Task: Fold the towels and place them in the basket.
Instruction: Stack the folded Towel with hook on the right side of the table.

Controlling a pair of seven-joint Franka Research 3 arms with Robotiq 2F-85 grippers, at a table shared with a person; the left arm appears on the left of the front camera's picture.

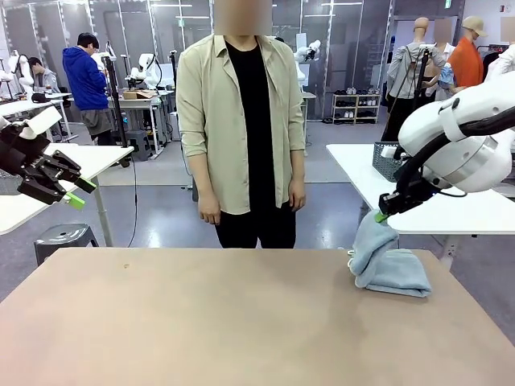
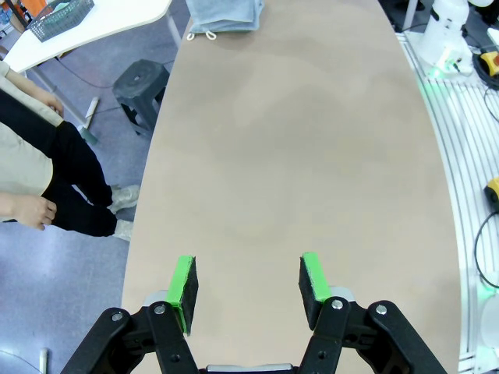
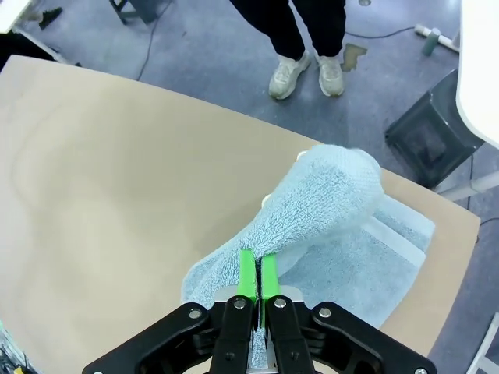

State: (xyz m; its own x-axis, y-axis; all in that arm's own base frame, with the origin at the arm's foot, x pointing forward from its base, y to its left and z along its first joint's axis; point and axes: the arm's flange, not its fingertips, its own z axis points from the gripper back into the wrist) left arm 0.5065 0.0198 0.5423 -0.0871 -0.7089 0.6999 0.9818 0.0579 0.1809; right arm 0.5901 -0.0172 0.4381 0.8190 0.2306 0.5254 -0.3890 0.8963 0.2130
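Note:
Light blue-grey towels [image 1: 396, 273] lie stacked near the table's far right edge. My right gripper [image 1: 381, 215] is shut on a bunched part of the top towel [image 1: 370, 238] and holds it up above the stack. In the right wrist view the green pads [image 3: 248, 274] pinch the terry cloth [image 3: 312, 206], with a flat towel [image 3: 394, 253] beneath. My left gripper [image 1: 76, 193] hangs open and empty above the table's left side; its wrist view shows the gripper [image 2: 249, 280] over bare table, the towels [image 2: 226, 14] far off. The dark wire basket [image 1: 387, 161] stands on a white side table at the right.
A person [image 1: 241, 121] stands at the far side of the table, arms down, one hand [image 2: 27, 210] beside the edge. A grey stool [image 1: 60, 237] sits on the floor at the left, and the basket [image 2: 58, 17] rests on the neighbouring white table [image 1: 451, 213].

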